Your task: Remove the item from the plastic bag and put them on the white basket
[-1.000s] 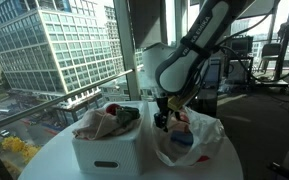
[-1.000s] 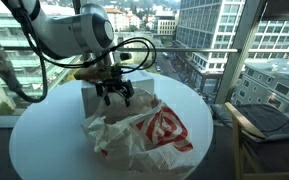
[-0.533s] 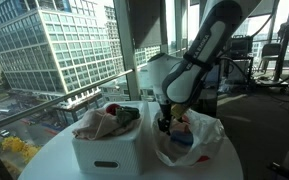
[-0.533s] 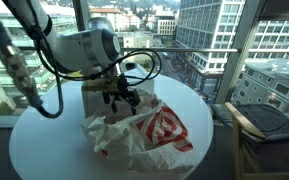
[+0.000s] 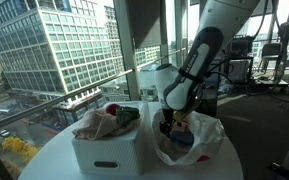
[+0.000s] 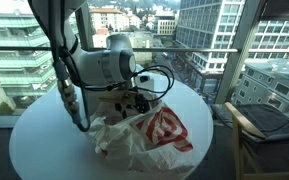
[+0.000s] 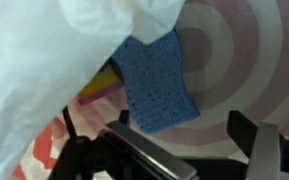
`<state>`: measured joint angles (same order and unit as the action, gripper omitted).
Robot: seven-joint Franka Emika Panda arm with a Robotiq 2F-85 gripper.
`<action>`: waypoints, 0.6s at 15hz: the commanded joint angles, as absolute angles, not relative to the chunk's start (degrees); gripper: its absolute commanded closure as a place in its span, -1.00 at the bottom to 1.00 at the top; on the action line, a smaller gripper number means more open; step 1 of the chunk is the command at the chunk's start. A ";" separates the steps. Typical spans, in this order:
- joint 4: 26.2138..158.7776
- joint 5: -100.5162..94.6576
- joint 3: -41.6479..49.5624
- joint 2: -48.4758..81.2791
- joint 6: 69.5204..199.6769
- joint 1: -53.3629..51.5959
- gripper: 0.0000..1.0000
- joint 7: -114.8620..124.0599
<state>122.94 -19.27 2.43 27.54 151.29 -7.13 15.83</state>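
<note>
A white plastic bag (image 5: 202,146) with a red ring print lies open on the round table, and it also shows in an exterior view (image 6: 154,135). Beside it stands the white basket (image 5: 106,152), with crumpled cloth-like items on top. My gripper (image 5: 165,122) hangs at the bag's mouth. It shows in an exterior view (image 6: 134,102) too. In the wrist view my gripper (image 7: 164,142) is open and empty, just over the printed bag. A blue sponge (image 7: 156,85) lies inside the bag just ahead of the fingers (image 7: 252,135), with a yellow and pink item (image 7: 102,84) beside it.
The round white table (image 6: 44,150) stands by large windows. Its edge (image 5: 54,160) is close to the basket. A fold of white bag film (image 7: 54,50) hangs over the left of the wrist view. A chair (image 6: 259,125) stands beyond the table.
The arm has lowered, bringing my open gripper down to the bag's mouth. The bag and the basket have not moved.
</note>
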 commanded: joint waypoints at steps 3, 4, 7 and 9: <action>119.64 -16.33 3.13 32.47 153.17 -6.07 -1.00 10.36; 118.92 -16.10 3.25 33.46 152.99 -5.92 -1.00 9.82; 117.23 -15.32 3.17 35.57 152.73 -5.45 -1.00 7.64; 116.30 -14.90 2.86 36.65 153.04 -4.90 -0.50 5.94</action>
<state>118.66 -16.54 2.98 34.65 152.23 -5.42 9.37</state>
